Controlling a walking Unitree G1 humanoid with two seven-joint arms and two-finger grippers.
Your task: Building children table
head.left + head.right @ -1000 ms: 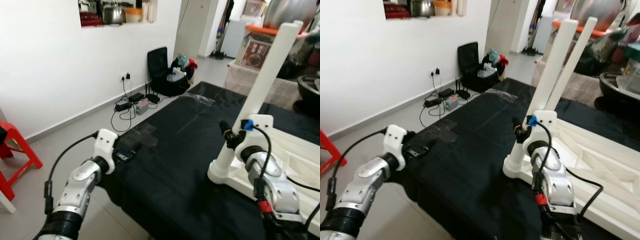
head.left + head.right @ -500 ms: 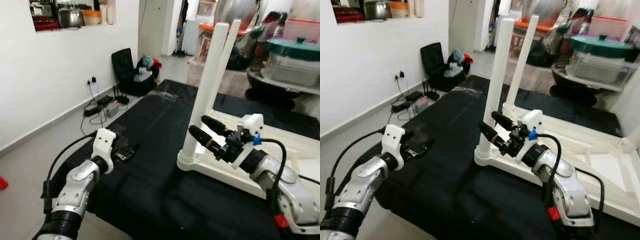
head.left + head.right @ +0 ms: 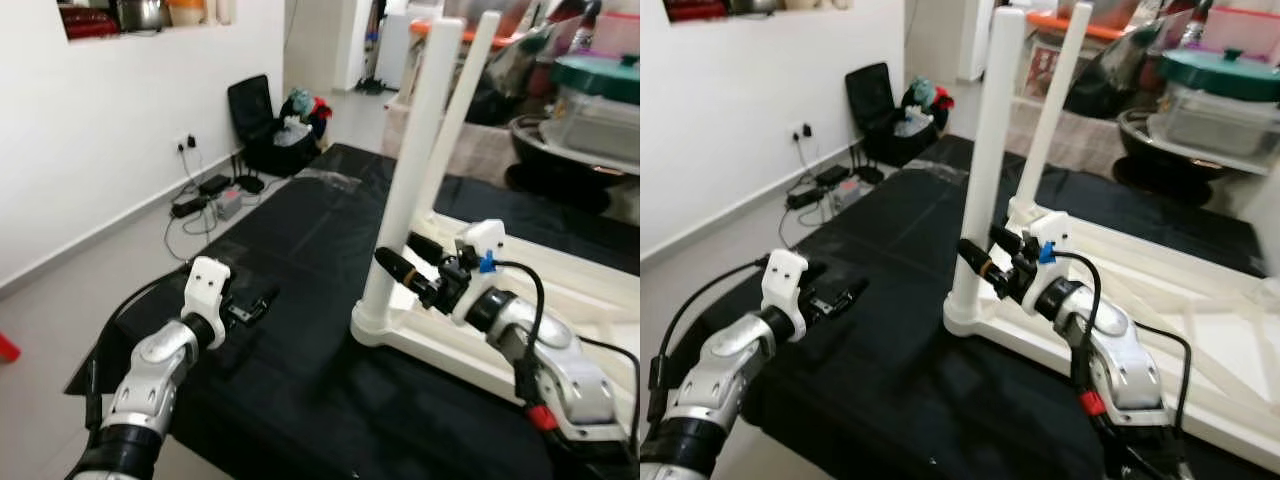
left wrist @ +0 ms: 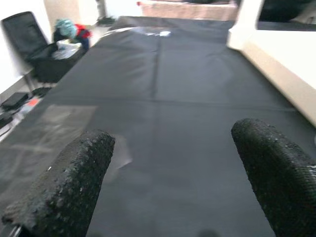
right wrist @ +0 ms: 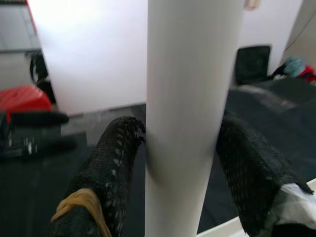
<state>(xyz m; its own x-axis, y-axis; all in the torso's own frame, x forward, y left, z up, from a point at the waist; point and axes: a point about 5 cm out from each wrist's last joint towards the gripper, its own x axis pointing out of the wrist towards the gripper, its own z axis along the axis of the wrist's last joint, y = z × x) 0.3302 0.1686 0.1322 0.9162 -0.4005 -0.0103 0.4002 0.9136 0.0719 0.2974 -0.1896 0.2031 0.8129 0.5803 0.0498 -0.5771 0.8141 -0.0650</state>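
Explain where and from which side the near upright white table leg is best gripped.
Grip the near table leg on its lower round shaft, just above the socket in the upturned tabletop, coming in level from the robot's side. The leg stands upright and is evenly cylindrical, so fingers can sit on opposite sides, as the right gripper already straddles it.

Your black-covered tabletop [image 3: 300, 260] carried the upturned white children's table [image 3: 560, 300], its legs [image 3: 410, 190] pointing up.
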